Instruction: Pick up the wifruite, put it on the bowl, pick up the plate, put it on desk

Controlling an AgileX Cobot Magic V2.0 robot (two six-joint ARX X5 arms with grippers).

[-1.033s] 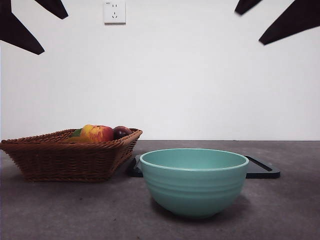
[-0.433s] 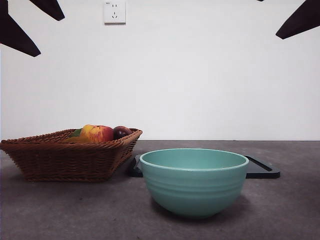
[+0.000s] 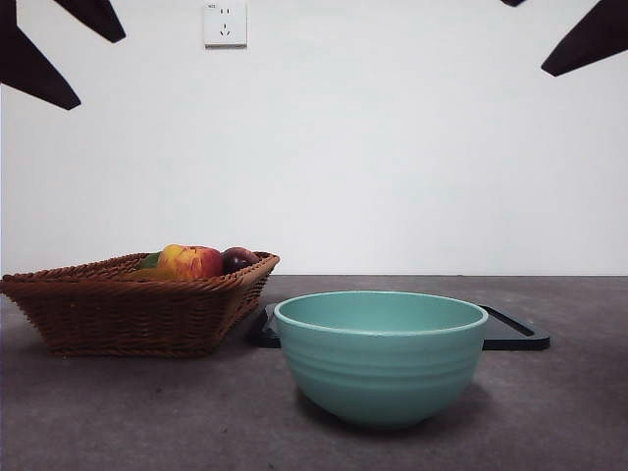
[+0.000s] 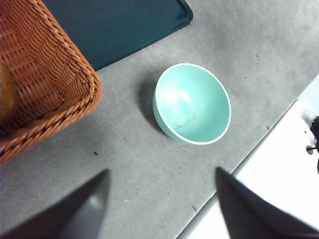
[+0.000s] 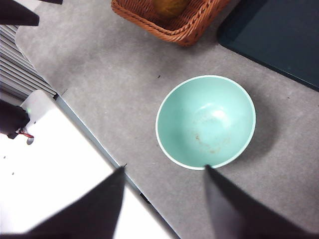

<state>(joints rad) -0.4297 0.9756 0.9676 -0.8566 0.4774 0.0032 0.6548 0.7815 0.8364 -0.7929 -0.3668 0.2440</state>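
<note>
While both my arms hang high above the desk (image 3: 118, 412), my left gripper (image 4: 159, 209) and right gripper (image 5: 162, 201) stand with jaws spread wide, holding nothing. Against half a second ago, nothing on the table has shifted. Below them the teal bowl (image 3: 381, 355) sits empty, near the wicker basket (image 3: 128, 309) and in front of a dark tray (image 3: 515, 334). An apple (image 3: 191, 261) and a purple fruit (image 3: 237, 258) show above the basket rim; the kiwifruit I cannot make out.

Bowl (image 3: 381, 355) stands alone at lower centre, bare desk (image 3: 147, 412) on both sides. Basket (image 3: 137, 304) blocks left; tray (image 3: 515, 334) lies flat behind.
</note>
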